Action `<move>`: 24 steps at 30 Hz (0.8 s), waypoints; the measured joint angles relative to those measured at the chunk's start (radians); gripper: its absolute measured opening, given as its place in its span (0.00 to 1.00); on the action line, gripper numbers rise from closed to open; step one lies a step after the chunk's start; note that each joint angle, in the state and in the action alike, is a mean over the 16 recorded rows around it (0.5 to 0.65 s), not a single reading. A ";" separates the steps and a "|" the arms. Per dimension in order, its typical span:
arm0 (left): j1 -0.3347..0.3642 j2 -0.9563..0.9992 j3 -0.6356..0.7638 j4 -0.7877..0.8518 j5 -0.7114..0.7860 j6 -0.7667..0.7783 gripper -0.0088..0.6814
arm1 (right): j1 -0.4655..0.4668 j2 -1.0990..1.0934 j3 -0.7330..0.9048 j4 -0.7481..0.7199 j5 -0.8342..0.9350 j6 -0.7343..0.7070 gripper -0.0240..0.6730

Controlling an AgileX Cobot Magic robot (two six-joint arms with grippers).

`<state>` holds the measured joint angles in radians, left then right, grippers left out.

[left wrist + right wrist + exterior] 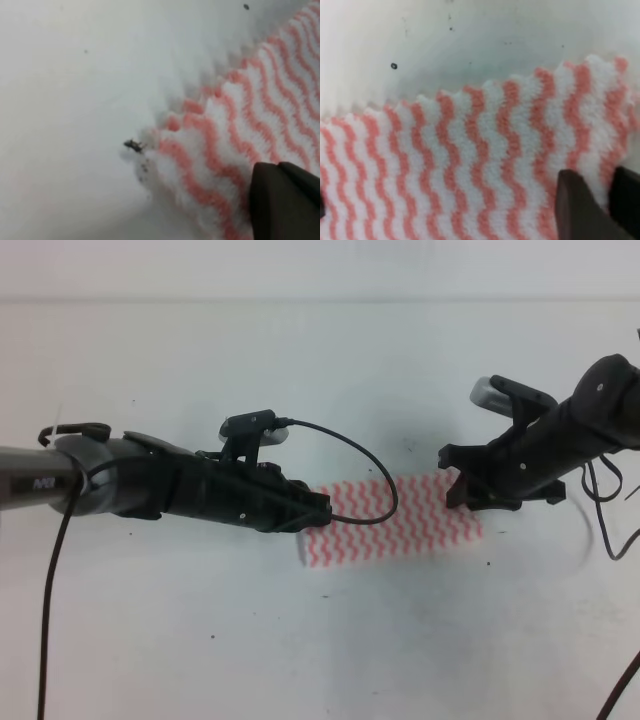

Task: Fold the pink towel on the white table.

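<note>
I see the pink towel [395,522] lying flat on the white table [320,640], around the middle, well away from every edge, long side running left-right. No containers in view; the towel is the only loose item on the table.

Left gripper [318,512] sits over the towel's left short edge. In the left wrist view one dark finger [285,200] shows bottom right, down over the cloth near a corner; cloth looks slightly bunched there. I can't tell if the fingers are spread or pinched.

Right gripper [462,490] is at the towel's right end, near the far corner. In the right wrist view two dark fingers [580,210] show bottom right with a narrow gap, low over the cloth edge. I can't tell whether they grip it.

A black cable [370,465] loops from the left wrist camera across the towel's left part. A few dark specks on the table beside the towel corner.
</note>
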<state>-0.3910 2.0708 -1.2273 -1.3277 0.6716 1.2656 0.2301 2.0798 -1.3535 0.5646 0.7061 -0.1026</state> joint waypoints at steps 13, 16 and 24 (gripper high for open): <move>0.000 0.000 0.000 0.002 0.006 -0.006 0.01 | 0.002 -0.033 -0.017 0.023 0.012 -0.014 0.02; 0.000 0.000 0.000 0.003 0.007 -0.008 0.00 | 0.009 -0.052 -0.025 0.041 0.015 -0.026 0.02; 0.000 0.000 0.000 0.004 0.007 -0.009 0.00 | 0.050 -0.082 -0.049 0.094 0.021 -0.065 0.01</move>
<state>-0.3910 2.0706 -1.2273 -1.3241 0.6785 1.2568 0.2799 1.9979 -1.4020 0.6587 0.7267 -0.1681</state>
